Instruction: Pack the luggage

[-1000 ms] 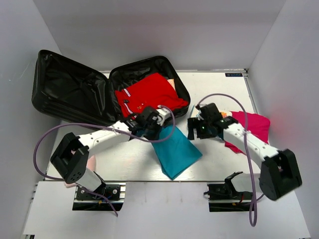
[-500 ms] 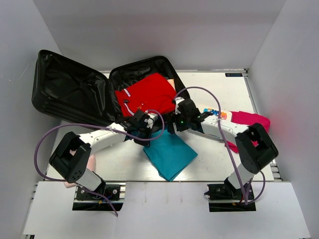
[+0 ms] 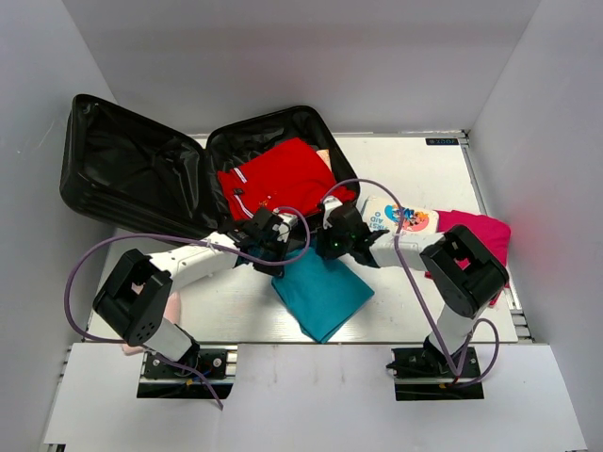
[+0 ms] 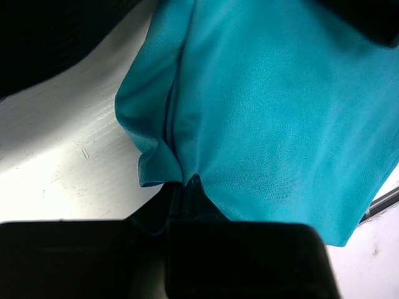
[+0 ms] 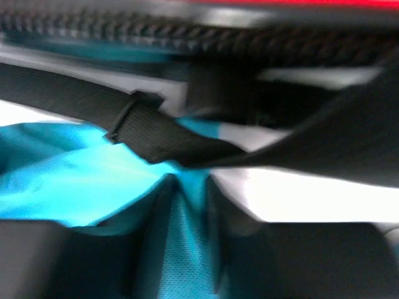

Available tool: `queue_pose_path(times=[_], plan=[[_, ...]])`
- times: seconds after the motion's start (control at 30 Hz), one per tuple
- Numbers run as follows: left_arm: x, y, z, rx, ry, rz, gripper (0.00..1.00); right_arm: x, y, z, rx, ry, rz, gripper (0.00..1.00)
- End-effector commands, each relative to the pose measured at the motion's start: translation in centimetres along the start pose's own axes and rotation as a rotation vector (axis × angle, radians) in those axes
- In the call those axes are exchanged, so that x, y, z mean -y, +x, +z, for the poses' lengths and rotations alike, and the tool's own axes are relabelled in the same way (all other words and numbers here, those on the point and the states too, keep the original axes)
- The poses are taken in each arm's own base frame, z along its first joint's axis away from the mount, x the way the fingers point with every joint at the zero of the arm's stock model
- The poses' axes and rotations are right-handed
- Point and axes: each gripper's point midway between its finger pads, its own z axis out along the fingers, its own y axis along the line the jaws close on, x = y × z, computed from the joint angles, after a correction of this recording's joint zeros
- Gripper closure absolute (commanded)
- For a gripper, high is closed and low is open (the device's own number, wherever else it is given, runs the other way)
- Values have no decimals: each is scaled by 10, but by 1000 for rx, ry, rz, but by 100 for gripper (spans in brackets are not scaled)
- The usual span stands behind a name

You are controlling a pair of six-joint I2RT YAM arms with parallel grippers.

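The luggage (image 3: 141,179) lies open at the back left, and a red shirt (image 3: 283,179) fills its right half. A teal garment (image 3: 325,292) lies on the table just in front of it. My left gripper (image 3: 276,247) is shut on the garment's upper left corner; the left wrist view shows the teal cloth (image 4: 268,112) running into the shut jaws (image 4: 187,184). My right gripper (image 3: 325,247) is at the upper right corner. Its fingers press close on either side of a fold of teal cloth (image 5: 56,174), midpoint (image 5: 190,187). A black luggage strap (image 5: 156,134) crosses just beyond.
A white printed pouch (image 3: 400,218) and a magenta garment (image 3: 476,235) lie behind the right arm. Something pale pink (image 3: 172,306) shows by the left arm's base. The luggage rim (image 5: 187,37) stands close ahead of the right gripper.
The right arm swung left from beside the white printed pouch to the teal garment's corner and its jaws narrowed onto the cloth. The left gripper drew the teal garment slightly left.
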Motion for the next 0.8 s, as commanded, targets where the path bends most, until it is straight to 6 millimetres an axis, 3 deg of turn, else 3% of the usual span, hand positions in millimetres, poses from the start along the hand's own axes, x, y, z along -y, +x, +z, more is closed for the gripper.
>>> queue_pose_path(times=[0.0, 0.03, 0.17, 0.2, 0.37, 0.53, 0.67, 0.73, 0.77], plan=[[7, -15, -13, 61, 22, 13, 100, -17, 4, -7, 17, -67, -12, 78], [7, -20, -15, 72, 23, 25, 100, -18, 8, -10, 7, -73, -12, 100], [14, -27, -31, 94, 43, 81, 100, -27, -18, -33, 76, -95, -41, 100], [19, -33, -41, 125, 53, 103, 100, -28, -36, -49, 130, -79, -47, 100], [38, -56, -74, 242, 70, 211, 100, -19, -81, -89, 251, 14, -101, 100], [47, -76, -107, 361, 76, 274, 100, -24, -102, -120, 324, 8, -121, 100], [39, -104, -127, 453, -8, 333, 100, -30, -126, -125, 353, 0, -171, 100], [27, -123, -137, 480, -88, 344, 100, -34, -152, -127, 384, 7, -187, 100], [22, -127, -132, 463, -106, 337, 100, -33, -155, -122, 379, 13, -206, 100]])
